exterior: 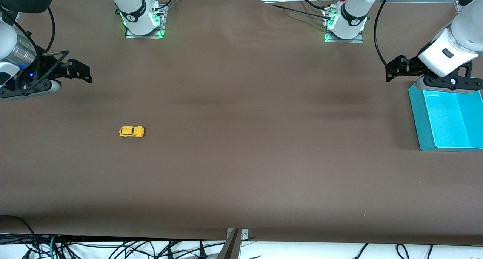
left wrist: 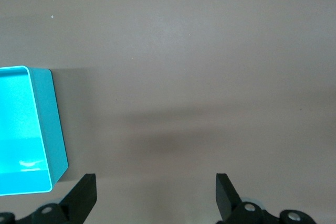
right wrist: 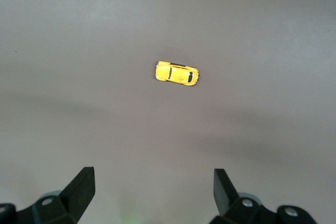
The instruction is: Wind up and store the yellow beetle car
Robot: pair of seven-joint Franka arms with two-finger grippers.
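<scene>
Yellow car: the yellow beetle car [exterior: 131,131] is a bright, glossy toy with a rounded body, dark windows and small dark wheels, much smaller than either end effector.
Car position: it stands on its wheels on the brown bench [exterior: 241,164], toward the right arm's end, well apart from the teal bin [exterior: 422,127] at the left arm's end.
Right end effector [exterior: 83,73]: released, fingers spread wide, hanging over bare bench above the car's area, holding nothing.
Left end effector [exterior: 394,71]: released too, waiting over the bench just beside the bin.
Risk, grasp: the small smooth body could slip or roll away if the fingers close off-centre.
Risk, winding: pressed unevenly, the car may skid or tip instead of winding.
Risk, storing: a long carry to the bin invites a drop.
</scene>
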